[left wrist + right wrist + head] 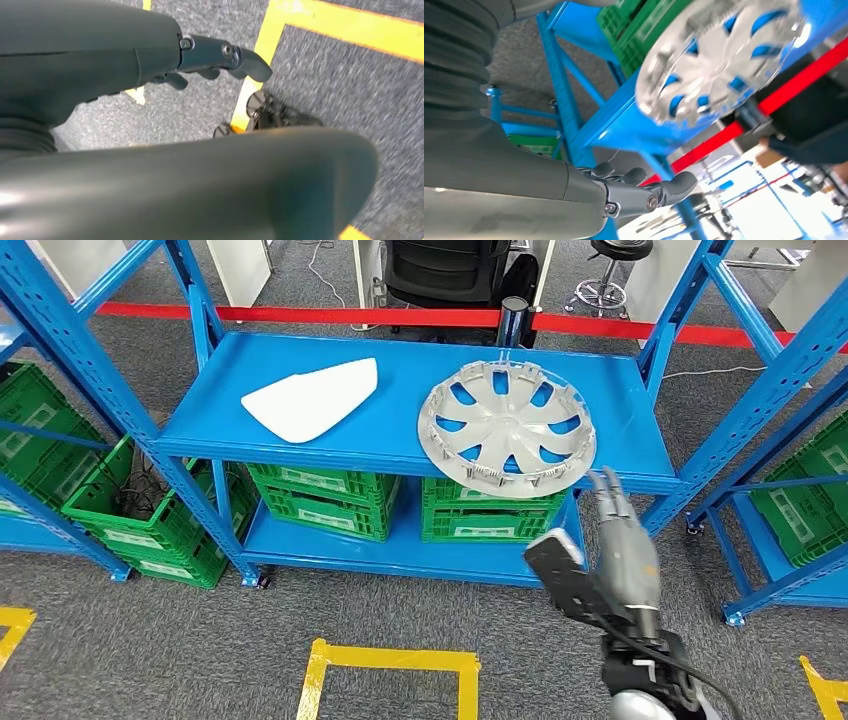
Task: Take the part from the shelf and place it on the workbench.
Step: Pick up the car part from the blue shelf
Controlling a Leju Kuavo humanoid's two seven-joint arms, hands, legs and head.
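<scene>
You see a grey carpet floor (150, 650) with yellow tape lines (390, 665), and on it a blue metal shelf (400, 440) with green crates (320, 500) on its lower level and a red barrier tape (300, 314) behind. On the upper board lies the silver wheel cover (507, 427), close to the front edge, with a white flat panel (312, 398) well apart on its left. Your right hand (622, 540) is raised just in front of the wheel cover, fingers apart and holding nothing, and the left hand (220, 57) hangs over the floor, also holding nothing.

Lighting and image quality: bright, even indoor light.
Head view sharp, soft shadows, straight posts bowed at edges. Right wrist view: hubcap (719, 55) motion-blurred, background overexposed. Left wrist view: near grey cover out of focus.
</scene>
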